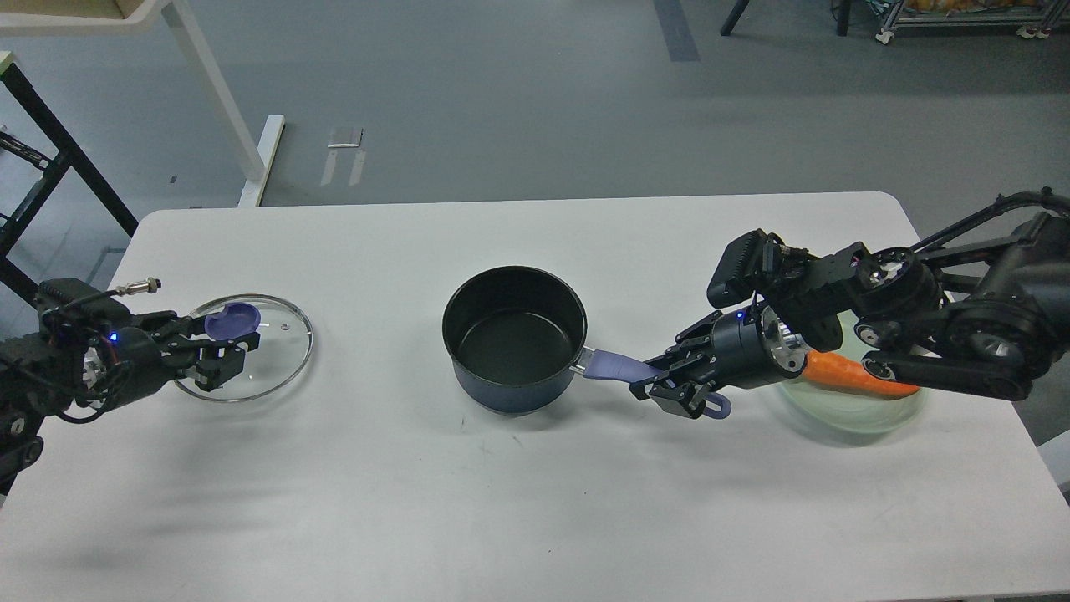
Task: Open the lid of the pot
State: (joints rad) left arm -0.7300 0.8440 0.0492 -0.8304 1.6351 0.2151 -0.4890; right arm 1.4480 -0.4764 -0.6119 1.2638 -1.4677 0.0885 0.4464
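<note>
A dark blue pot [514, 339] stands open in the middle of the white table, its purple handle [614, 366] pointing right. My right gripper [669, 386] is shut on that handle. The glass lid [272, 351] with a purple knob [231, 321] is at the far left, low over or resting on the table. My left gripper [224, 347] is shut on the lid's knob.
A pale green plate [844, 410] with an orange carrot [861, 376] lies at the right, partly under my right arm. The table's left edge [50, 468] is close to my left arm. White table legs stand on the floor behind.
</note>
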